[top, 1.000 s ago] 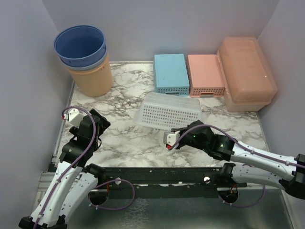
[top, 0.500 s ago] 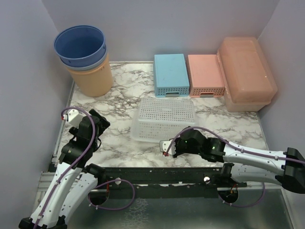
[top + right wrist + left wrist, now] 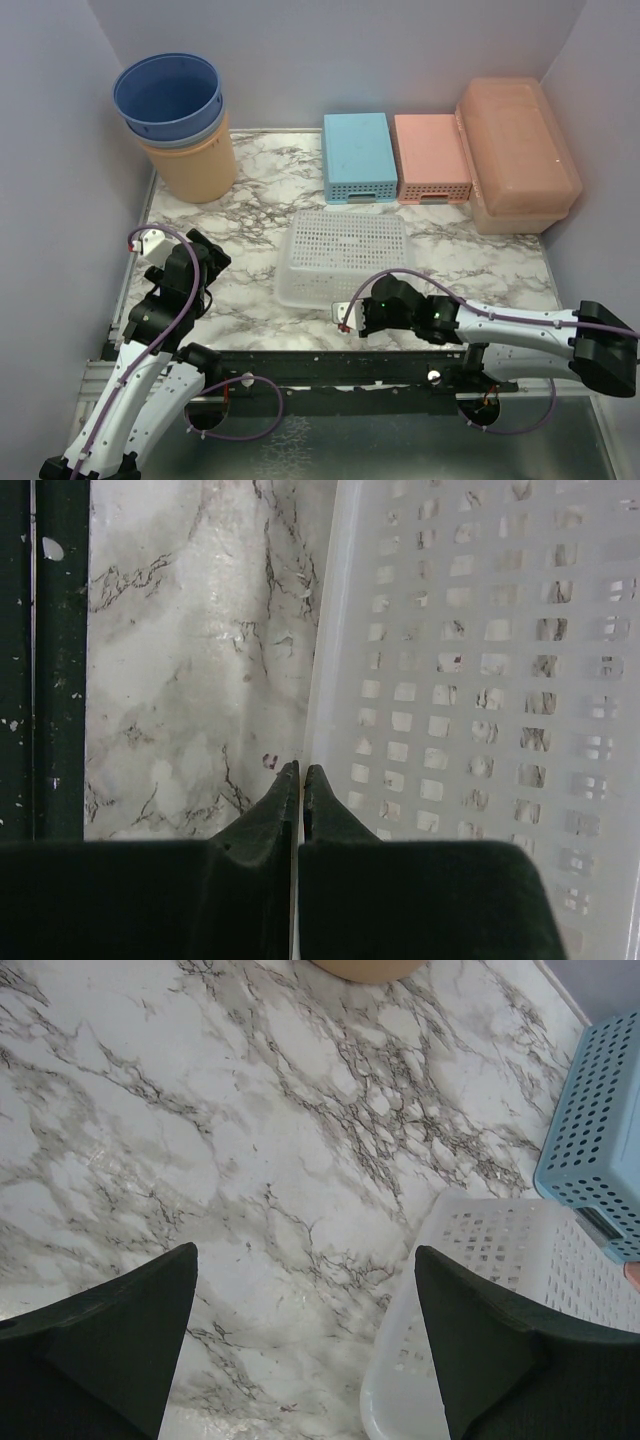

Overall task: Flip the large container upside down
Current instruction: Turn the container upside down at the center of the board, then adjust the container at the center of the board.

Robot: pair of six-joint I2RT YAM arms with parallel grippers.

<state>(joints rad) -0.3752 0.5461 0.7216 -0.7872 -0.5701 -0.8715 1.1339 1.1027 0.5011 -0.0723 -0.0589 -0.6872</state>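
the large container (image 3: 515, 145) is the white perforated basket in the middle of the table (image 3: 250, 190), bottom side up, with the pink basket (image 3: 432, 155) just beyond it on its right. it has been tipped over, so the turn is nearly done. the right gripper (image 3: 347, 316) has its fingers closed on its thin rim, tips by the near left edge of the white perforated basket (image 3: 345, 250). the left gripper (image 3: 303, 1260) hangs over bare marble at the near left with its fingers spread wide, holding nothing. the right gripper is already at the container, which an arm could clip or drag. the rim may slip from two thin fingers. both wrist views show the container, and its near right corner is hidden.
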